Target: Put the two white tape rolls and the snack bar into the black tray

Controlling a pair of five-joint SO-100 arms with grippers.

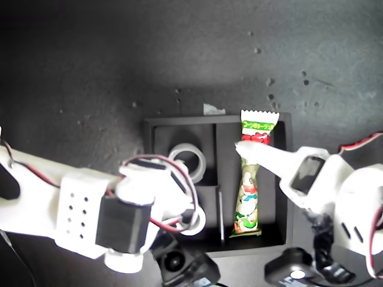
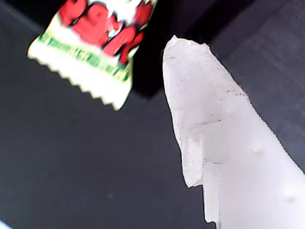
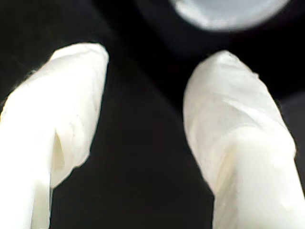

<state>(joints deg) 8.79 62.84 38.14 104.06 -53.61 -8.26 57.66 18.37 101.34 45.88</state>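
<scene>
A large black tray [image 1: 284, 179] sits on a dark grey table [image 1: 90, 60], seen from above in the exterior view. The tray has two small square compartments stacked on the exterior view's left and one long compartment on the exterior view's right.

The snack bar [image 1: 251, 179], in a shiny green and yellow wrapper with red and white print, lies lengthwise in the long compartment. Its far crimped end rests up on the tray's far wall.

One white tape roll [image 1: 188, 160] lies flat in the far small compartment. A second white tape roll [image 1: 196, 220] shows only partly in the near small compartment, behind an arm and its red wires.

My first gripper [image 1: 239, 146] reaches in from the exterior view's right, its white pointed tip just over the bar near the red print. In the first wrist view only one white finger [image 2: 214, 129] shows, apart from the bar's zigzag end [image 2: 90, 47], so I cannot tell whether this gripper is spread or closed.

My second gripper [image 3: 143, 119] comes in from the exterior view's left, over the small compartments. In the second wrist view its two white fingers [image 3: 66, 105] stand clearly apart with nothing between them, so it is released. A blurred pale ring of tape [image 3: 228, 12] lies just beyond them against the black tray.
</scene>
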